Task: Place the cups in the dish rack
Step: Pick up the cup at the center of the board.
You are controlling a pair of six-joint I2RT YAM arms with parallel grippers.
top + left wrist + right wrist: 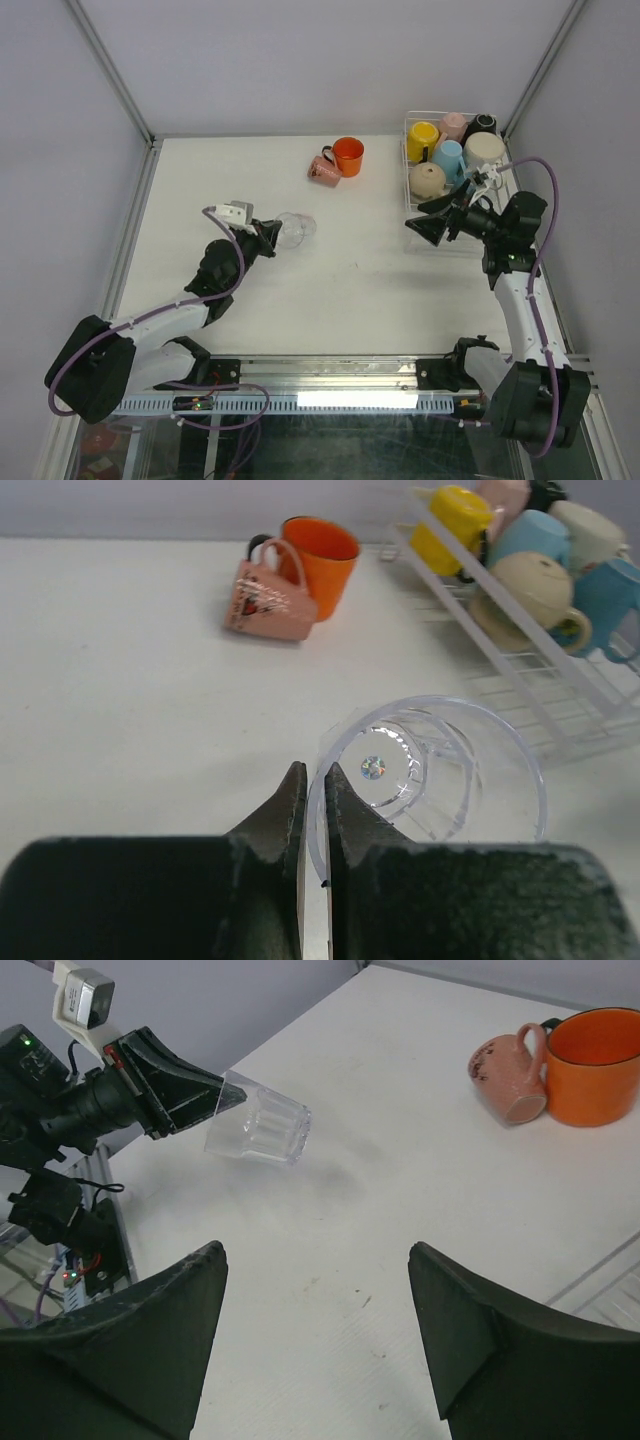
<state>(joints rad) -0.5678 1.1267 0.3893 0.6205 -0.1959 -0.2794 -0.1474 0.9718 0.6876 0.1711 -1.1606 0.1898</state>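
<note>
My left gripper (272, 238) (313, 772) is shut on the rim of a clear glass tumbler (296, 229) (430, 770), held on its side above the table; the tumbler also shows in the right wrist view (262, 1125). An orange mug (348, 156) (322, 564) stands at the back middle with a pink mug (324, 169) (268, 598) lying beside it. The clear dish rack (412, 190) (520, 670) at the back right holds yellow, pink, black, blue and beige mugs. My right gripper (425, 218) (316, 1252) is open and empty in front of the rack.
Grey walls close in the table on the left, back and right. The rack sits against the right wall. The orange mug (598, 1065) and pink mug (510, 1078) lie beyond my right gripper in its wrist view.
</note>
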